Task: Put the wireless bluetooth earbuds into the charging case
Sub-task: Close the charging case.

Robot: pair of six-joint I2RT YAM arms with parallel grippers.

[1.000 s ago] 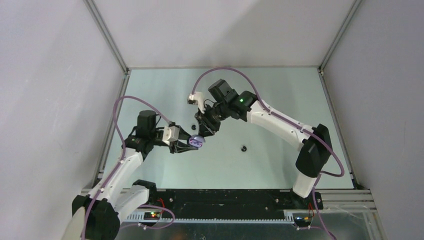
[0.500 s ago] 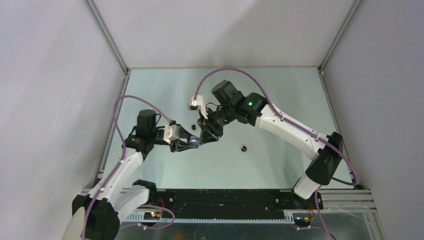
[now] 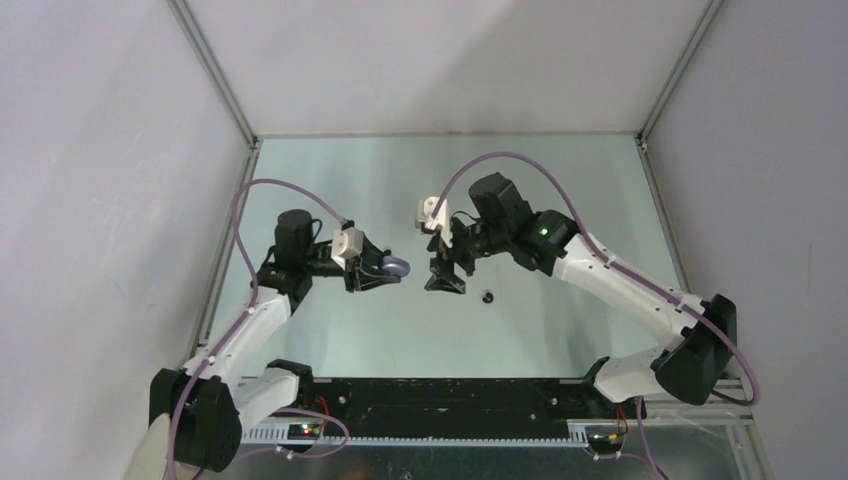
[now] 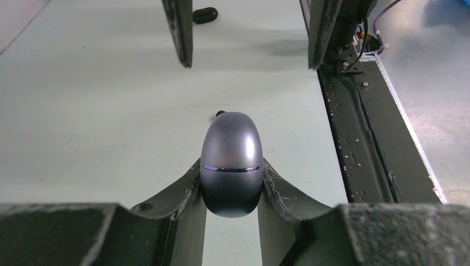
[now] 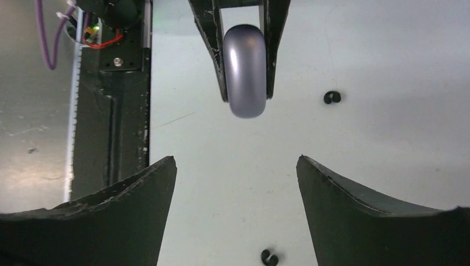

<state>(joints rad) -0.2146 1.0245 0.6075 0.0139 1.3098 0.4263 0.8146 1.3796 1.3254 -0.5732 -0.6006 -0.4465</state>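
The charging case [image 4: 231, 163] is a smooth grey-purple egg with a thin purple seam, and its lid is down. My left gripper [image 4: 231, 167] is shut on its sides and holds it above the table [image 3: 560, 180]; in the top view the case [image 3: 396, 267] pokes out past the left gripper [image 3: 388, 271]. My right gripper [image 5: 235, 159] faces the case [image 5: 245, 69] from a short way off, open and holding nothing; in the top view the right gripper [image 3: 443, 282] is just right of the case. Small black earbuds lie on the table: one [image 5: 332, 97] beside the case, one [image 5: 269, 257] under the right gripper. Purple earbuds are out of view.
A black earbud [image 3: 487, 296] shows on the table right of the right gripper. A black rail [image 3: 450, 395] runs along the near table edge by the arm bases. Metal frame posts [image 3: 215, 70] and white walls close in the table.
My right gripper has backed off to the right from the case and opened wide. The case's purple inside showed a second ago; now its lid is down. The left gripper still holds it.
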